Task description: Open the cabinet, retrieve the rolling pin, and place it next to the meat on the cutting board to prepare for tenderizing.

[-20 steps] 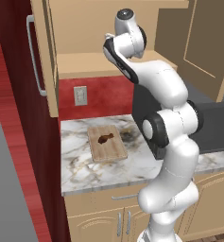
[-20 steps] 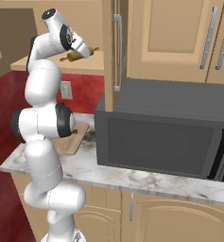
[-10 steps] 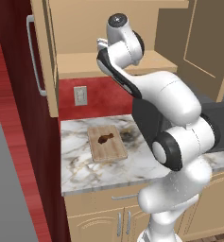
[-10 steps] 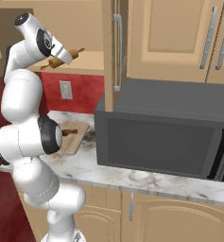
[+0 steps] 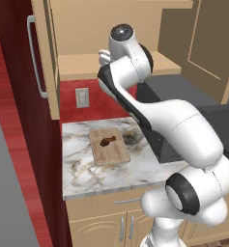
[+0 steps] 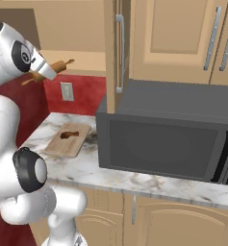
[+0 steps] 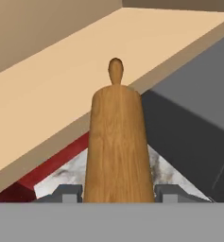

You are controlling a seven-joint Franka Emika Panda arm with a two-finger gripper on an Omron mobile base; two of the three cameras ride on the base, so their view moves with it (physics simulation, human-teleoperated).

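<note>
My gripper (image 6: 46, 71) is shut on the rolling pin (image 6: 57, 66), a slim light-brown wooden cylinder held in the air just in front of the open cabinet (image 6: 86, 57). In the hand view the rolling pin (image 7: 116, 142) runs straight away from me between the two fingertips (image 7: 67, 193), over the edge of the cabinet's tan shelf (image 7: 56, 99). Lower down, the cutting board (image 5: 109, 146) lies on the marble counter with the small dark-brown meat (image 5: 107, 141) on it. The right base view shows that board (image 6: 62, 144) and meat (image 6: 69, 135) below and to the right of my gripper.
A large dark microwave (image 6: 173, 134) stands on the counter right of the board. The cabinet's open left door (image 5: 42, 53) juts out at the left, the other door's edge (image 6: 113, 53) above the microwave. A wall outlet (image 5: 82, 97) sits on the red backsplash. The marble counter (image 5: 82, 169) ends at a red wall.
My arm has swung left and a little down, drawing the rolling pin back out of the cabinet. The grip on it is unchanged.
</note>
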